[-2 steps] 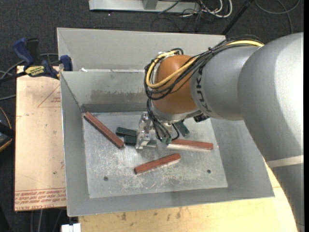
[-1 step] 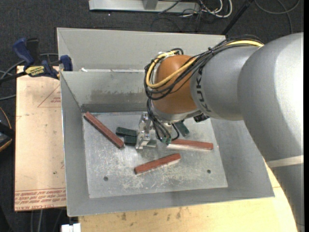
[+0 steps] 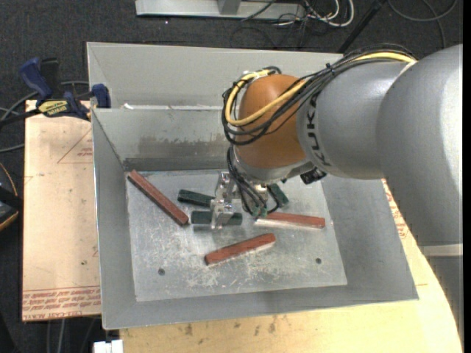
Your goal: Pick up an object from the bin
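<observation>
Dark green block (image 3: 202, 218) directly beneath pincer (image 3: 222, 216).

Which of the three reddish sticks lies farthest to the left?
The slanted stick by the bin's left wall. The middle stick and the paler right stick lie further over.

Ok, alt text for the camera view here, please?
The gripper is down in the middle of the grey bin, at a cluster of small dark green blocks. Three reddish-brown bars lie around it on the floor.
</observation>
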Available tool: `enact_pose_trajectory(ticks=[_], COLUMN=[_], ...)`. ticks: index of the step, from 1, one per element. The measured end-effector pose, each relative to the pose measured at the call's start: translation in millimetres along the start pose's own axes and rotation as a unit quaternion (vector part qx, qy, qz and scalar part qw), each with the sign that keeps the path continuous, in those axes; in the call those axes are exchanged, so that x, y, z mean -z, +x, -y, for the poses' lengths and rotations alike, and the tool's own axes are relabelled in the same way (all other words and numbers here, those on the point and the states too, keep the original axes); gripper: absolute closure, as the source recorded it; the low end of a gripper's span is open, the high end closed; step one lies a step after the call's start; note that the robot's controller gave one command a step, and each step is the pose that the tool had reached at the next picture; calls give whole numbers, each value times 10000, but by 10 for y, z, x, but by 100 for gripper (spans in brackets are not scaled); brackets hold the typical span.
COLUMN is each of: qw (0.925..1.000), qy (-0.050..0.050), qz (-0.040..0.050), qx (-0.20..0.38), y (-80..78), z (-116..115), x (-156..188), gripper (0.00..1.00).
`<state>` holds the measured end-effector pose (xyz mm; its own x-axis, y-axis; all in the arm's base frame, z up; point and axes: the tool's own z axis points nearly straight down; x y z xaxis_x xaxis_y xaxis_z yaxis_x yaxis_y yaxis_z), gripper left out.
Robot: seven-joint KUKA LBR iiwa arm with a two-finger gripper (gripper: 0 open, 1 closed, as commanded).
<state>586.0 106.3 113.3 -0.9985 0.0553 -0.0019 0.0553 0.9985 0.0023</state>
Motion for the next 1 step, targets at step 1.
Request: enact_pose_trajectory(ticks=[1], qw=[9830], qy=[3], qz=[26], qx=[1834], y=[164], z=[-23], x=[1778], gripper=[100])
